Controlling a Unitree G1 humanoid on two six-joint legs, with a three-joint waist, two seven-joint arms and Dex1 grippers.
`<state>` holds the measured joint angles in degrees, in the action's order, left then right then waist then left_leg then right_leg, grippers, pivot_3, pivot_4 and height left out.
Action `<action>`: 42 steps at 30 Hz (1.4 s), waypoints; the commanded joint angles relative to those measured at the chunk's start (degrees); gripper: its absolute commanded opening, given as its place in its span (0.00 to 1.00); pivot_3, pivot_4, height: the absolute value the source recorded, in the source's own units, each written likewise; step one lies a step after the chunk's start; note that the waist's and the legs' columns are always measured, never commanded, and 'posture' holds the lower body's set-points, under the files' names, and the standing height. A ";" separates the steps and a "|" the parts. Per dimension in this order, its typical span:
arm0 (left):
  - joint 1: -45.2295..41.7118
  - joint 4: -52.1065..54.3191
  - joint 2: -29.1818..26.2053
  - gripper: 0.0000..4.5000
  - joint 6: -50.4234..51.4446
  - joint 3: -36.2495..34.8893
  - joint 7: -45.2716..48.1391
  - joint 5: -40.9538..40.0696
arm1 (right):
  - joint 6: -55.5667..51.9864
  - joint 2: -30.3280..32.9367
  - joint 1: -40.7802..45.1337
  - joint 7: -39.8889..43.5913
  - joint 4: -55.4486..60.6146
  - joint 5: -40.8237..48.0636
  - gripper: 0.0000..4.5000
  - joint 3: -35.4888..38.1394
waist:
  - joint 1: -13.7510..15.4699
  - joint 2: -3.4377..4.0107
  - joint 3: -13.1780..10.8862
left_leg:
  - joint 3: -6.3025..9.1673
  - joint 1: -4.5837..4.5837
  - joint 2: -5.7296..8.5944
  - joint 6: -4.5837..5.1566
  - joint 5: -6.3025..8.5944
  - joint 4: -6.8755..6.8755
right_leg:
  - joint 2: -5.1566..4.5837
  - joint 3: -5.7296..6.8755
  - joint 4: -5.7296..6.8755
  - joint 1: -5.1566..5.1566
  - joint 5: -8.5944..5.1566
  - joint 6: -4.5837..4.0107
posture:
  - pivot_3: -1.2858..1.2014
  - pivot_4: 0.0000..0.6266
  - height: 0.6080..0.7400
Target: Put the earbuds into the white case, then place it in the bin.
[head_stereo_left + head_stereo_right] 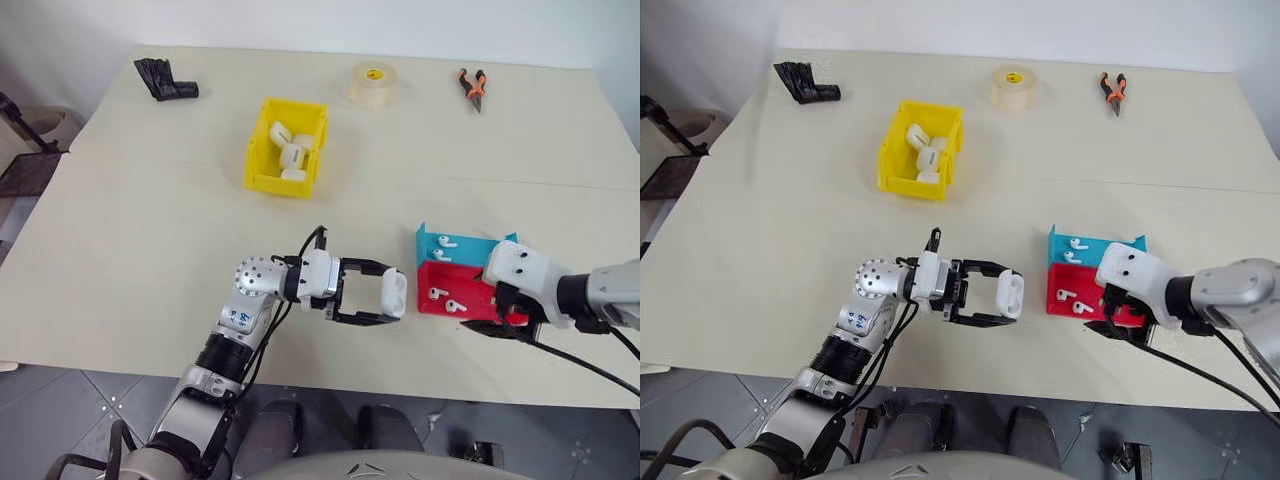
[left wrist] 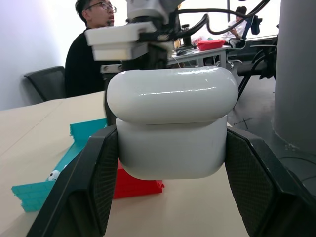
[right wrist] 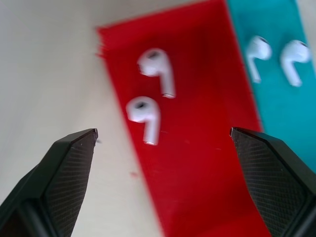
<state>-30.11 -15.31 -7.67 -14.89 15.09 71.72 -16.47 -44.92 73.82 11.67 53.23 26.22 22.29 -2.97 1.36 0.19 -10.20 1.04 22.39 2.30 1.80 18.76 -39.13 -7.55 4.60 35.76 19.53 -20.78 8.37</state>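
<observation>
Carefully, my wide-open right end effector (image 3: 163,136) should straddle one of the earbuds (image 3: 145,116) on the red tray (image 3: 197,163); my left end effector (image 1: 385,296) clamps the white case (image 1: 394,291) open-lidded just beside it.

Beige table (image 1: 150,250) against white wall (image 1: 300,20), grey tiled floor (image 1: 60,410) below

The left gripper (image 1: 372,292) is held level near the worktop's near edge, pointed rightward, its fingers clamped on the white case (image 1: 394,293). The right gripper (image 3: 163,136) is angled downward, its fingers (image 3: 74,153) spread wide apart.
</observation>
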 commanded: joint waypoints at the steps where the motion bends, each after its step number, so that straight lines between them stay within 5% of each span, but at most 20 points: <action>1: 0.23 2.79 0.21 0.62 0.40 0.63 -0.89 -0.42 | -0.53 -1.41 3.88 1.66 -0.33 -2.10 0.96 -3.48 | 0.01 0.00 0.00 | 0.00 0.00 0.01 0.00 0.00 0.00 | -0.01 0.00 0.00 0.00 0.00 0.00 | 0.52 0.24 1.00; 5: 0.25 3.19 0.18 0.62 0.77 0.79 -1.41 -0.33 | -2.78 -2.35 6.07 3.02 0.63 -2.47 0.73 -6.26 | 0.18 0.00 0.00 | 0.01 0.01 0.03 0.00 0.00 -0.02 | -0.02 0.00 0.01 0.01 0.00 0.00 | 0.52 0.24 1.00; 25: -0.40 3.62 -0.41 0.62 1.44 1.06 -1.77 -0.46 | -3.85 -6.14 9.01 3.36 -0.69 -9.07 0.73 -11.59 | 0.09 0.00 0.00 | 0.00 0.01 0.03 0.00 0.00 -0.02 | -0.01 -0.01 0.04 0.04 0.00 0.00 | 0.52 0.24 1.00; 29: -0.37 3.76 -0.50 0.62 1.63 0.98 -1.91 -0.45 | -3.95 -6.44 9.15 3.80 -0.85 -9.65 0.54 -11.71 | 0.10 0.00 0.00 | 0.01 0.01 0.04 0.00 0.00 -0.02 | -0.02 -0.01 0.03 0.03 0.00 0.00 | 0.52 0.24 1.00; 33: -0.30 3.92 -0.52 0.62 1.71 0.97 -1.95 -0.46 | -4.15 -6.33 8.84 4.62 -0.53 -9.98 0.23 -11.87 | 0.06 0.00 0.00 | 0.01 0.00 0.03 0.00 0.00 -0.02 | -0.01 -0.01 0.03 0.03 0.00 0.00 | 0.52 0.24 1.00; 42: -0.20 4.14 -0.57 0.62 1.82 0.88 -2.14 -0.49 | -4.01 -6.75 8.74 4.90 -0.70 -10.66 0.23 -11.69 | 0.08 0.00 0.00 | 0.01 0.00 0.03 0.00 0.00 -0.02 | -0.02 -0.01 0.03 0.03 0.00 0.00 | 0.52 0.24 1.00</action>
<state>-30.00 -13.79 -8.18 -12.97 15.83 70.03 -16.47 -48.80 67.24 20.35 58.13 25.19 12.42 -14.97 1.44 0.20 -10.20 1.04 22.39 2.33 1.80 18.76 -39.15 -7.57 4.59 35.79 19.56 -20.78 8.37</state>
